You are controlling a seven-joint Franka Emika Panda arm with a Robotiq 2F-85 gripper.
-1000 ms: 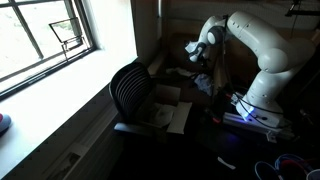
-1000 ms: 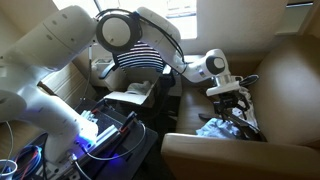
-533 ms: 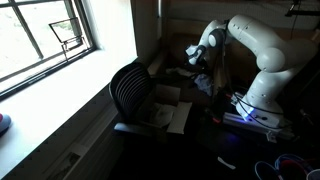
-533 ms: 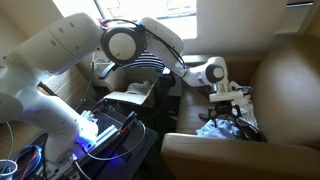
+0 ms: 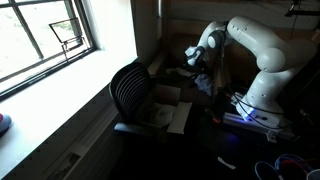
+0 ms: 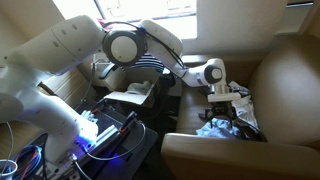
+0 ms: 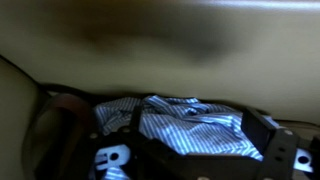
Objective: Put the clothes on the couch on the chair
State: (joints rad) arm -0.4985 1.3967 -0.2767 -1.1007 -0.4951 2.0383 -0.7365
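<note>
Clothes (image 6: 214, 128) lie bunched on the couch (image 6: 292, 88) seat, in the corner between its high back and thick near arm. The wrist view shows a pale blue-white striped garment (image 7: 190, 122) with darker fabric at its 9 o'clock.

Over the last second the arm has swung in and lowered the pincer (image 6: 224, 110) toward the pile, and is still moving. It now hangs directly above the garments with its jaws fully spread and nothing in them. In the wrist view the fingers stand at either side of the striped cloth, but whether they touch it cannot be told. The approach is still under way and the grasp not yet made, so the task is judged to be at an early stage.

Room is tight. The couch back rises at 3 o'clock of the pile and the arm cushion at 6 o'clock, so straight up is the free way out. The chair (image 6: 141, 56) stands at 10 o'clock from the clothes, and an open cardboard box (image 5: 166, 110) already covers much of its seat.
</note>
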